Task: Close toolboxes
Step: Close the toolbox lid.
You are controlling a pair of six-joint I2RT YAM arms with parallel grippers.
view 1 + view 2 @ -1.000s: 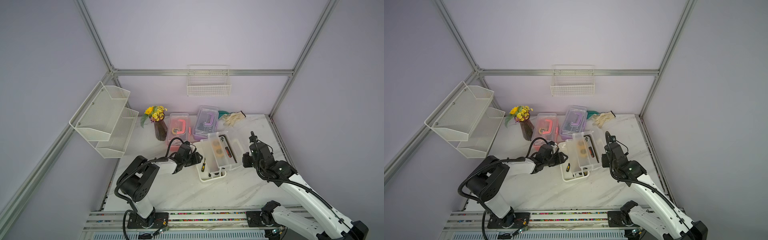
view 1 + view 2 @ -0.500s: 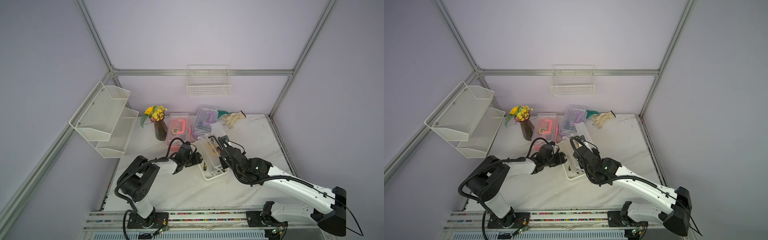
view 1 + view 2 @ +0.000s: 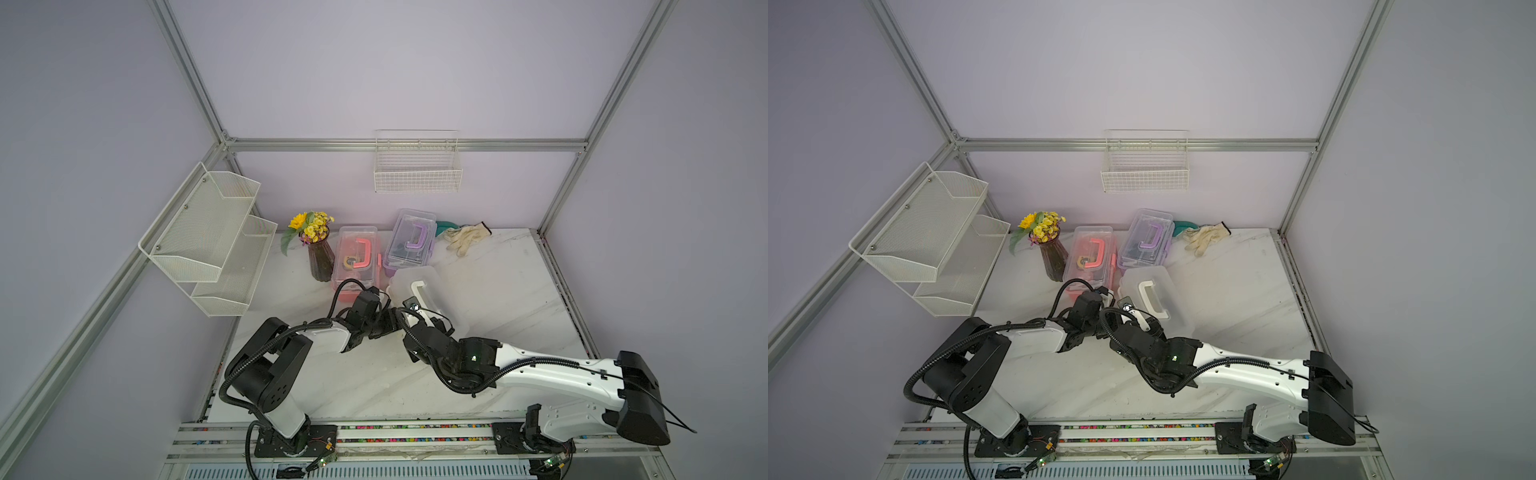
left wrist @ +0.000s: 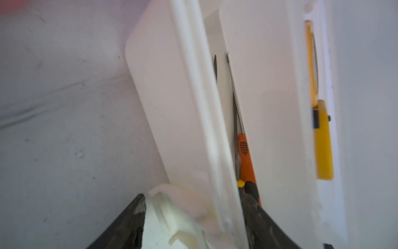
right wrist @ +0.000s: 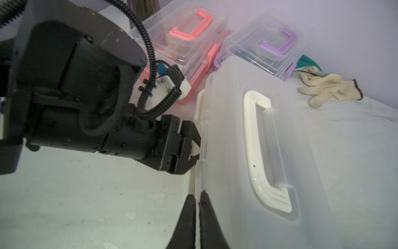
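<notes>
Marble table (image 3: 507, 291): white toolbox (image 3: 448, 305) ajar; left pincer (image 5: 197, 149) spread, right pincer (image 5: 198, 197) pinched on the lid's edge.

Pale lilac walls (image 3: 374, 62) close in the cell, edged by aluminium frame bars (image 3: 407, 144). A white wire basket (image 3: 417, 178) hangs on the back wall and a two-tier mesh shelf (image 3: 208, 232) on a side wall, above a white marbled counter (image 3: 498, 291) under soft, even light.

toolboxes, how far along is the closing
Done: pink toolbox and purple toolbox have lids down. In hand: the white toolbox has its lid lowered, but the left wrist view shows a gap at its rim; the open left gripper straddles its latch, shut right gripper at the lid edge. Left: latch it.
</notes>
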